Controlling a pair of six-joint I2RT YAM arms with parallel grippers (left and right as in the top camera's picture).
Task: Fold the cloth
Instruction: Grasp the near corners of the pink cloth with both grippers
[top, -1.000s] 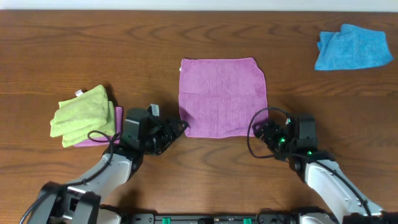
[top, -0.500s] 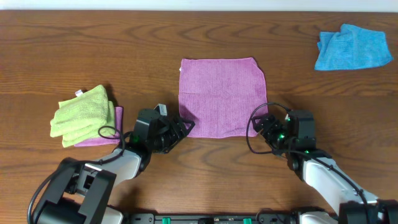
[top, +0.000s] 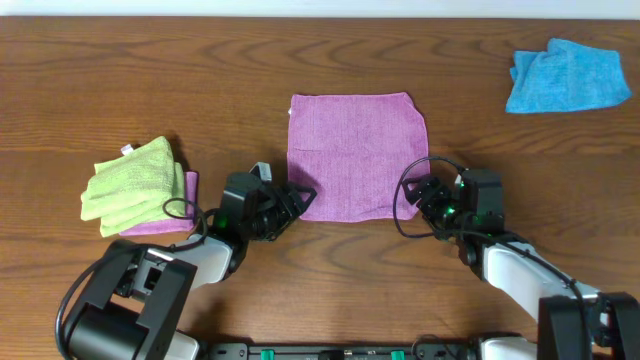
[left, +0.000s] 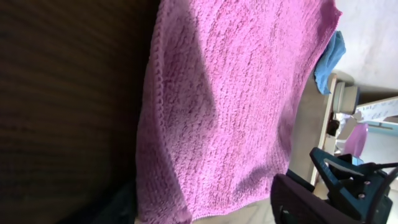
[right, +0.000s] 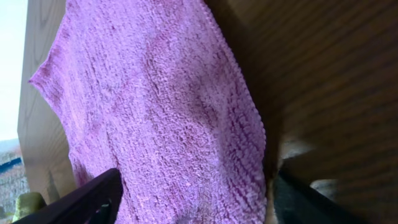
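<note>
1. Your left gripper (top: 297, 201) sat at the near-left corner of the cloth (top: 355, 150). Its jaws were spread wide and held nothing, with the cloth's near edge between them.
2. Your right gripper (top: 416, 197) sat at the near-right corner. Its jaws were also wide apart and gripped nothing.
3. The cloth lay flat and unfolded mid-tabletop (top: 200, 70), just beyond both grippers.
4. A lime-green cloth (top: 135, 182) sat bunched at the left, on top of another purple piece (top: 160, 223).
5. A blue cloth (top: 567, 76) lay crumpled at the far right, well apart from the rest.
</note>
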